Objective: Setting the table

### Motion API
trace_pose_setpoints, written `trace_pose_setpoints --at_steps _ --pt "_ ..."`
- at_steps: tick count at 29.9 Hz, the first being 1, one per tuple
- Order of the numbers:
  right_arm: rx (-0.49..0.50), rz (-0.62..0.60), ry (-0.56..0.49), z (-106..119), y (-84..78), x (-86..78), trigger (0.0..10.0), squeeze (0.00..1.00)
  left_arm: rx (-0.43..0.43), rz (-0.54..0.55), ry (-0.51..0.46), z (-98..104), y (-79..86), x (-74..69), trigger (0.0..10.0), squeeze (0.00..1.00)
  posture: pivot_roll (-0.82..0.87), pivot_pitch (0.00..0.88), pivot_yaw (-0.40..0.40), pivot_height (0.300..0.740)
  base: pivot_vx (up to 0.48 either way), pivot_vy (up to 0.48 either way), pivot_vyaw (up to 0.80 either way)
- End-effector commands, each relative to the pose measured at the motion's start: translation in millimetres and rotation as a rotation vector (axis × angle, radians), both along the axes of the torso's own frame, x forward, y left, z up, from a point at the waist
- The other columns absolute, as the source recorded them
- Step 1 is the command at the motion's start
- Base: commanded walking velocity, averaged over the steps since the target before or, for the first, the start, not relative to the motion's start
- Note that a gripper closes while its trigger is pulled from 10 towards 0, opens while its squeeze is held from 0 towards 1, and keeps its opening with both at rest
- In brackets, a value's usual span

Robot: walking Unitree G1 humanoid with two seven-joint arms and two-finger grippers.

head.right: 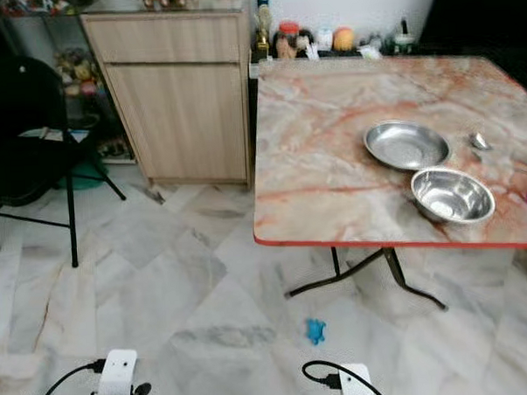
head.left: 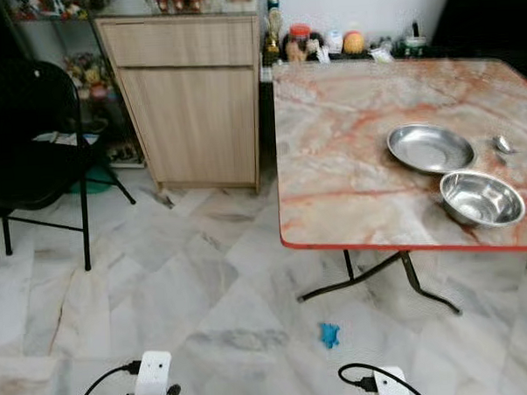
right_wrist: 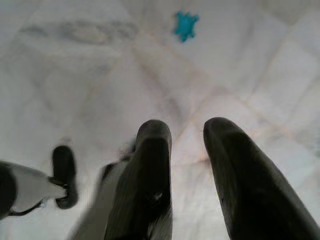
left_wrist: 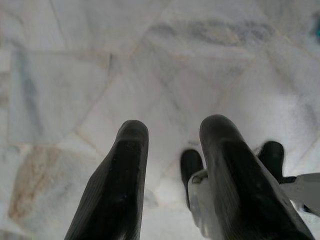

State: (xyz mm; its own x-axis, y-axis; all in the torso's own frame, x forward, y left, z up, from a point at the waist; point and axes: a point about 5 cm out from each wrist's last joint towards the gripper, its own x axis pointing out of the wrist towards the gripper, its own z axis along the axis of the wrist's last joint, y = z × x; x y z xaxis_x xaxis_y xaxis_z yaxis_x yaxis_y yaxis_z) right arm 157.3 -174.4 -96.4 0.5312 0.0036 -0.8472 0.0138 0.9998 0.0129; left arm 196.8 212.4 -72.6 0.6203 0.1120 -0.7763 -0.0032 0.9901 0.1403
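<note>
both arms hang low at the bottom edge of the head views, wrists only just in frame. left arm [head.left: 152, 382]: white wrist housing with a black cable looping off to its left side. right arm [head.left: 383, 386]: white wrist housing, black cable curling up beside it. left gripper [left_wrist: 170, 135]: two black fingers parted, a gap between the tips, nothing held, pointing down. right gripper [right_wrist: 187, 132]: two black fingers parted likewise, empty, pointing down. each wrist view catches the opposite gripper, blurred.
</note>
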Motion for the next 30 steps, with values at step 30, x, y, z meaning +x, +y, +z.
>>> trace_pose_setpoints --at_steps 30 --pt "-0.008 -0.003 -0.020 0.6 -4.1 -1.0 10.0 0.00 -0.010 0.000 -0.010 0.3 -0.9 0.4 10.0 0.00 0.11 0.000 -0.034 0.740 0.000 -0.219 -0.12"
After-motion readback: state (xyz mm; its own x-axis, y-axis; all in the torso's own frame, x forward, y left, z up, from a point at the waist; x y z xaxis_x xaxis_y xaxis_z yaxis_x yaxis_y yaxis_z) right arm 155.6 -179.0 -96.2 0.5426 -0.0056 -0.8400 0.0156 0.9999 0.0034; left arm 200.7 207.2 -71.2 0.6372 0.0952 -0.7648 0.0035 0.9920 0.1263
